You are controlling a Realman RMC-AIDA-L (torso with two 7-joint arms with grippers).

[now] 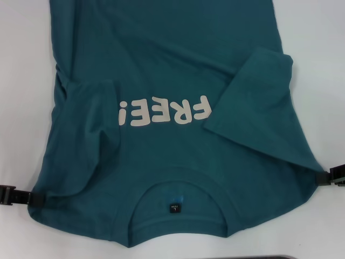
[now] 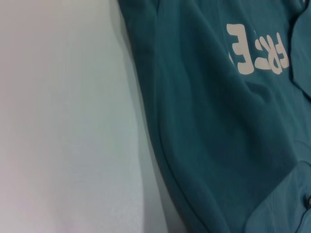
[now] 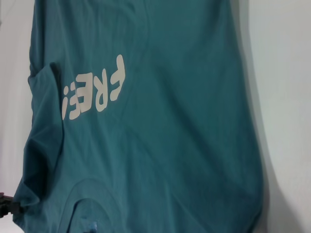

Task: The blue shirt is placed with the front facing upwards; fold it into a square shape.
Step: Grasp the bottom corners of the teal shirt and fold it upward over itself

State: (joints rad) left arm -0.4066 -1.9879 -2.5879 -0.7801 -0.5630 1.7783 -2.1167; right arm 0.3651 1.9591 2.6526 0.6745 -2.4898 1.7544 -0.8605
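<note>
While its collar (image 1: 180,216) faces the robot, the blue shirt (image 1: 172,65) seemingly stretches away.

Plain white table (image 1: 21,65) — smooth, evenly lit, faint soft shadows.

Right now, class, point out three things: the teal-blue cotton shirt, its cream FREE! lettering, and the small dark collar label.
teal-blue cotton shirt (image 1: 161,48): head view, plain chest fabric.
cream FREE! lettering (image 1: 163,112): head view, middle letters.
small dark collar label (image 1: 174,208): head view, label centre inside the neckline.

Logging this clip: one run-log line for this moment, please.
shirt front up, both sleeves folded inward | left gripper at left shoulder | right gripper at right shoulder | table
</note>
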